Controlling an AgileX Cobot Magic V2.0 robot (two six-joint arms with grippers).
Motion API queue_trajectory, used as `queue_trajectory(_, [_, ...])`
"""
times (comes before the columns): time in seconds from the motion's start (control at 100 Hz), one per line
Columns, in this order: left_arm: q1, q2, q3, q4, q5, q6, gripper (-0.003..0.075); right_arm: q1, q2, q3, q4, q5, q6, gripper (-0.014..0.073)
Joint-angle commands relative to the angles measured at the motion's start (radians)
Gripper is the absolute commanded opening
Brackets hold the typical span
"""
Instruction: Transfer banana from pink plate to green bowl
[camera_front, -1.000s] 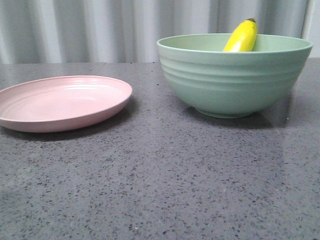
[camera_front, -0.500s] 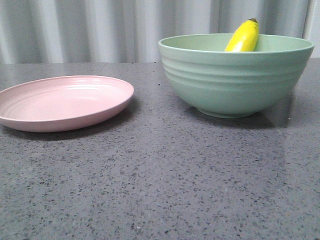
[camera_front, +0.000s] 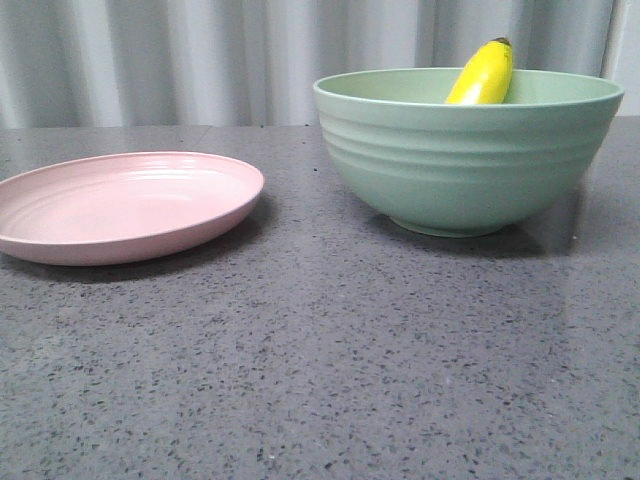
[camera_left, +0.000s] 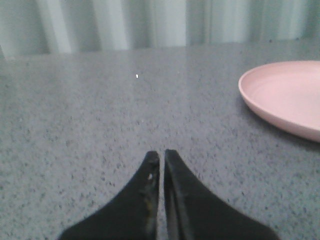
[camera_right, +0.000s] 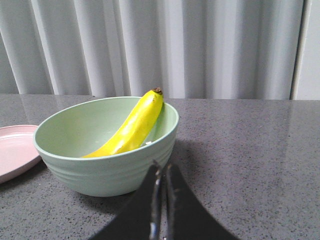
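In the bowl (camera_right: 75, 165) leans the banana (camera_right: 132, 127); plate (camera_front: 60, 245) bare; left gripper (camera_left: 161, 156) and right gripper (camera_right: 162, 169) both closed, holding nothing

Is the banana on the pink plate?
No, the banana leans inside the green bowl, its dark tip poking above the rim, and the pink plate has nothing on it.
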Motion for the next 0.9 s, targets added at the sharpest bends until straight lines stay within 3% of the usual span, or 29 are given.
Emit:
queue_trajectory(0.0, [0.003,-0.032,0.026,-0.01,0.045,-0.037,-0.0019,-0.004,0.01,-0.023,-0.009,-0.07,-0.008,-0.0076])
queue_trajectory(0.89, [0.001,-0.032,0.026,-0.01,0.045,-0.046,-0.0019,-0.006,0.008,-0.005,-0.018,-0.075,-0.008,-0.0076])
